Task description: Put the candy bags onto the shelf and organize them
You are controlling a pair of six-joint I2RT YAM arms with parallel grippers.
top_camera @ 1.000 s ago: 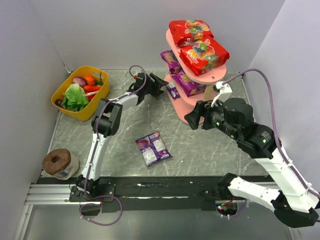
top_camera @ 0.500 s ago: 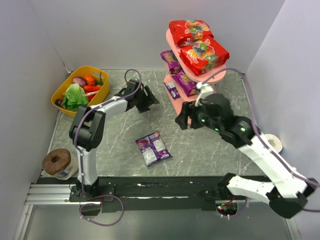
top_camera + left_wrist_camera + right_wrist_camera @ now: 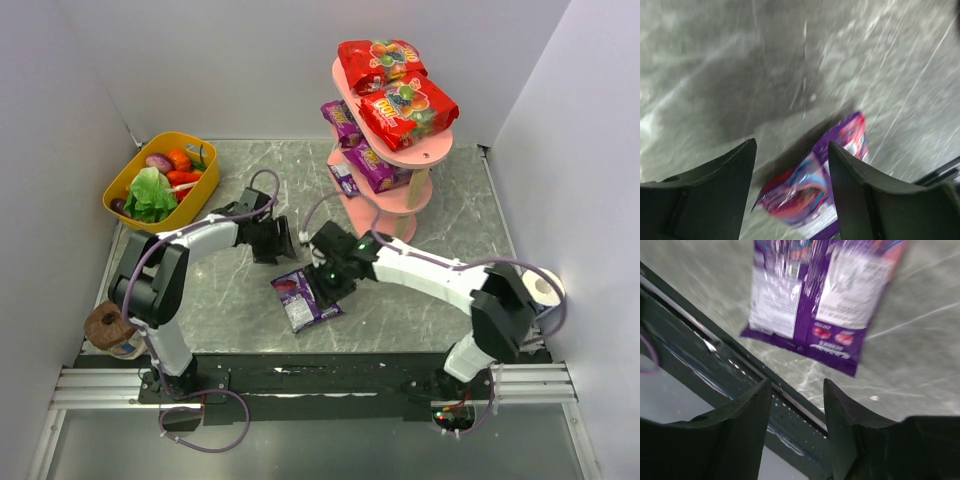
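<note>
While poised low, left claw (image 3: 792, 150): jaws apart, empty, in front of shelf (image 3: 418, 157).
Right claw (image 3: 797, 385): jaws parted, empty, also in front of shelf.
Purple candy bag (image 3: 305, 298): flat on bench (image 3: 460, 220), well clear of shelf.
Risk: claws colliding over one bag; glossy film slipping from a shallow pinch.

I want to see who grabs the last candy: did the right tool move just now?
Yes. The right tool left the pink shelf, going left and toward the near edge of the table, to above the loose purple candy bag.
</note>
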